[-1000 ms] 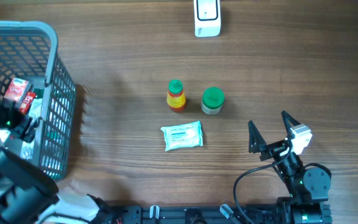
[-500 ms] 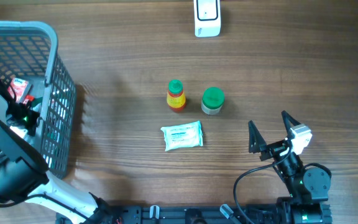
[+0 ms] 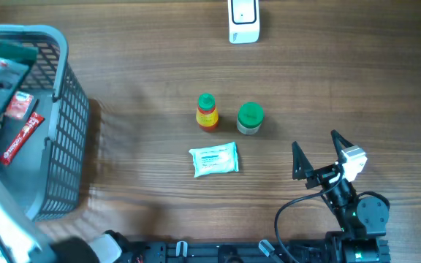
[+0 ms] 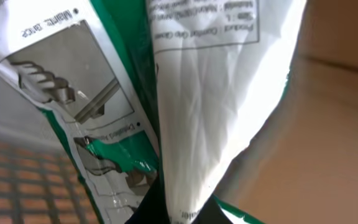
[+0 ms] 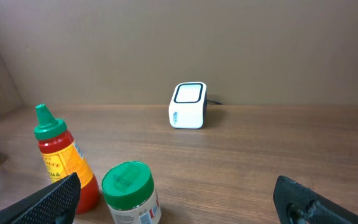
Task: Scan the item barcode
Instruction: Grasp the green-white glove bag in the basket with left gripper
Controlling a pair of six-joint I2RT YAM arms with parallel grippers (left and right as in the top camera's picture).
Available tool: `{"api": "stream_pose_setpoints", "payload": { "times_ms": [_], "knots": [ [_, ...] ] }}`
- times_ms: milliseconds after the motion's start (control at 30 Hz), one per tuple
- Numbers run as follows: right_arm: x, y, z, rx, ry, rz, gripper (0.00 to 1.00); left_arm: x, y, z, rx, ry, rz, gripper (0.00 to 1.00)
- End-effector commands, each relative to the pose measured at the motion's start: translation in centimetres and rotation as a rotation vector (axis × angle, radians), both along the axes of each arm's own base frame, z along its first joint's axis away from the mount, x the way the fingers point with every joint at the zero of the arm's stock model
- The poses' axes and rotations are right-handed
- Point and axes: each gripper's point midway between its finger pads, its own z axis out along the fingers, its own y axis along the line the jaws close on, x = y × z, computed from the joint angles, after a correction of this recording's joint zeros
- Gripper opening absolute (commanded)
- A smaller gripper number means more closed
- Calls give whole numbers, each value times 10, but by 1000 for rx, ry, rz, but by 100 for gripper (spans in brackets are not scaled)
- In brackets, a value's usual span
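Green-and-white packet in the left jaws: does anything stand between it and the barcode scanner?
Only the right wall of the basket, which the packet seems lifted above. Beyond it the table is bare up to the scanner; the sauce bottle and green-lidded jar stand nearer the robot, off that line.

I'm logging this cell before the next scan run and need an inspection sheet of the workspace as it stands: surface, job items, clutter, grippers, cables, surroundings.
Surface: wooden table, no spills seen.
Job's things: white scanner stands at the far edge; green-and-white packet is held above the basket.
Clutter: sauce bottle and green-lidded jar stand side by side, apart; wipes pack lies flat just in front of them; red packs are in the basket.
Grippers: left gripper is shut on the packet; right gripper is open and empty.
Cables: black cable loops beside the right arm's base.
Surroundings: plain beige wall behind the table.
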Motion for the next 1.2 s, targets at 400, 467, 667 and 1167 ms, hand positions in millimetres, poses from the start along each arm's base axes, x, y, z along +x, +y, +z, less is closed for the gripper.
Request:
{"api": "stream_pose_setpoints", "payload": {
  "times_ms": [400, 467, 667, 1167],
  "knots": [
    [0, -1, 2, -1, -8, -4, 100, 6, -325, 75, 1120, 41, -1516, 4],
    [0, -1, 2, -1, -8, -4, 99, -4, -346, 36, 1173, 179, -1742, 4],
    [0, -1, 2, -1, -8, -4, 100, 7, -341, -77, 1044, 605, -1965, 4],
    [0, -1, 2, -1, -8, -4, 100, 20, -402, -185, 680, 519, -2094, 4]
  ]
}}
